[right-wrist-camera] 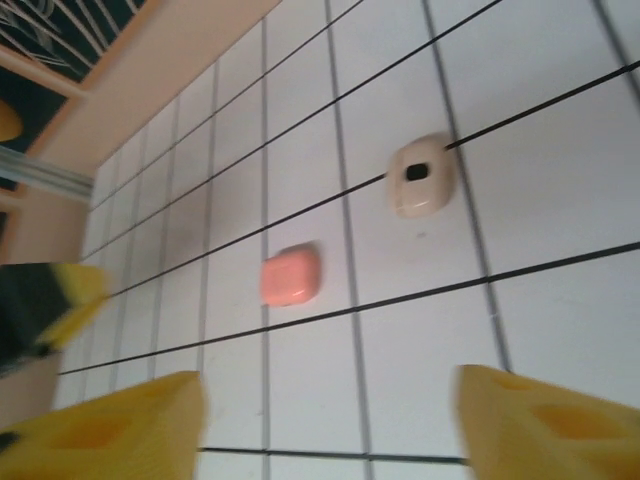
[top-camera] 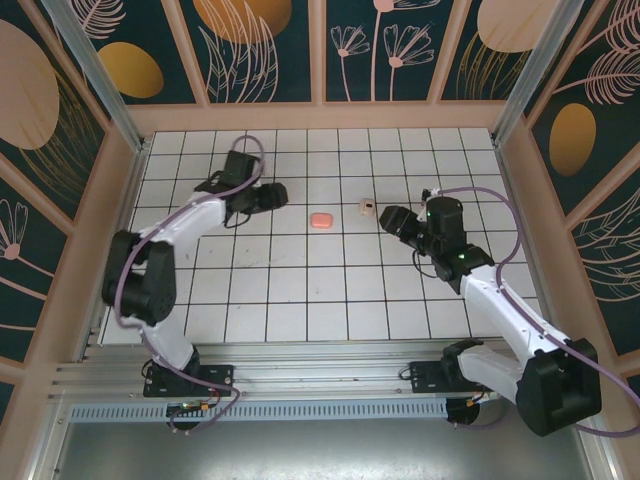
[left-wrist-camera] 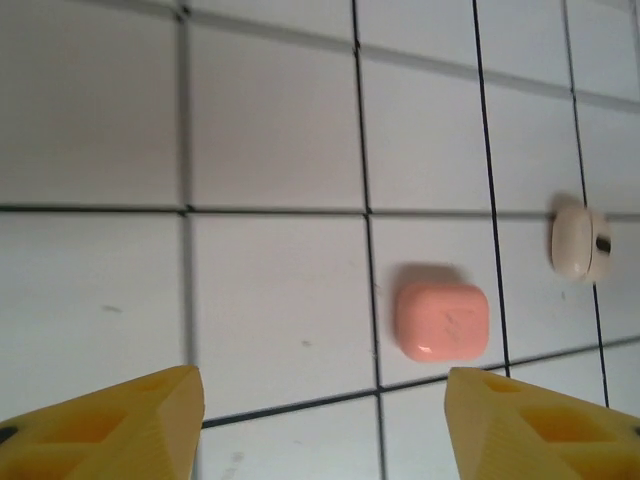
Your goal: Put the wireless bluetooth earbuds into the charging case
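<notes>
two smooth, rounded plastic shells lie apart on the glossy white tiled table (top-camera: 300, 290): a salmon-pink charging case (top-camera: 320, 220) and a pale beige charging case (top-camera: 367, 207). the left gripper (left-wrist-camera: 322, 380) and right gripper (right-wrist-camera: 330, 378) hold their wedge-shaped yellow jaws apart, empty.

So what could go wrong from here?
The small salmon-pink rounded plastic case lies loose and off-centre ahead of the open fingers of the left gripper; a straight approach may knock it away. The pale beige rounded plastic case sits close beside it, so the right gripper reaching in could clash with the left.
</notes>
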